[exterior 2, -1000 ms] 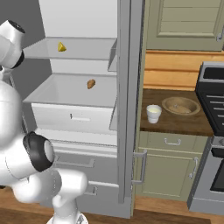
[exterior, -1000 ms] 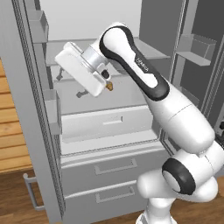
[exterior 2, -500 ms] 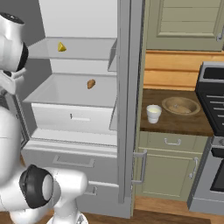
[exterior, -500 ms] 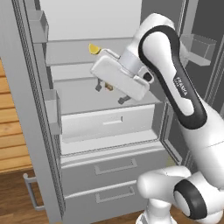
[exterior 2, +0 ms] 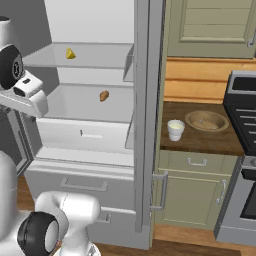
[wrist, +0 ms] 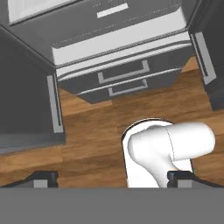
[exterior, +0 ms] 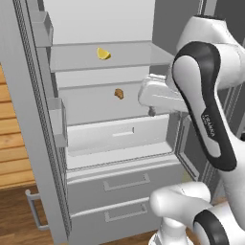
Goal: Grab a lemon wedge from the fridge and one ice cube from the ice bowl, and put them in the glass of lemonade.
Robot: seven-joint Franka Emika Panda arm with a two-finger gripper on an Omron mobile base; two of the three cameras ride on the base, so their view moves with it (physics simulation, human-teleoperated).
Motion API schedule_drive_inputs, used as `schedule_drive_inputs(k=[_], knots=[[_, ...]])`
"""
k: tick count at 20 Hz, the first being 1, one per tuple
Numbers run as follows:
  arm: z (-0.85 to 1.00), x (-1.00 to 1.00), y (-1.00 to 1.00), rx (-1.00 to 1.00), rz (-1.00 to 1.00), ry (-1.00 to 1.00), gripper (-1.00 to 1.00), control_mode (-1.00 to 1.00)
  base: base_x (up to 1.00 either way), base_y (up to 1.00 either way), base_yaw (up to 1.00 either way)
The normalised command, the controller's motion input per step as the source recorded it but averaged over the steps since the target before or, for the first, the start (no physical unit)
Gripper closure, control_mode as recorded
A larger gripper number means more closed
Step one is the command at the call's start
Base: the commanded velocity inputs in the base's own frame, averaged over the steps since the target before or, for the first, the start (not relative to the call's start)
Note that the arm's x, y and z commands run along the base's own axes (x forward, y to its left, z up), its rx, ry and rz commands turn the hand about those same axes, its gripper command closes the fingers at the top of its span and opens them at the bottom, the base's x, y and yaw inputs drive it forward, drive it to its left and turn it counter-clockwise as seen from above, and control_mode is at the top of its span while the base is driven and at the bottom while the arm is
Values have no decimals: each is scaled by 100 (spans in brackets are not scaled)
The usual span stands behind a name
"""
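Bright yellow lemon wedge [exterior: 103, 53], grey fridge [exterior: 119, 220]

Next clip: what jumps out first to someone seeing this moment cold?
The fridge stands wide open, with the bright yellow lemon wedge on its upper shelf and a small brown lump one shelf below. On the counter right of the fridge, the glass of lemonade sits beside the ice bowl.

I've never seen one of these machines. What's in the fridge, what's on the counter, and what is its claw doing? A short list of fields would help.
fridge: doors open
lemon wedge: on upper shelf, untouched
brown lump: on the shelf below the wedge
glass of lemonade: on counter, right of fridge
ice bowl: on counter, beside the glass
gripper: open, empty, pointing down at the floor
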Motion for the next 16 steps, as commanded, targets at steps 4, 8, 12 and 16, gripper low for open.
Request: schedule_drive_inputs(k=[4,8,12,16], knots=[[-71,-27,-81,-33,0,-29,-100,-100,0,0,0],[-70,-14,-35,-22,0,-39,-100,-100,0,0,0],[49,-87,-14,-9,6,-31,-100,-100,0,0,0],[83,-75,-28,2,12,-16,-100,-100,0,0,0]])
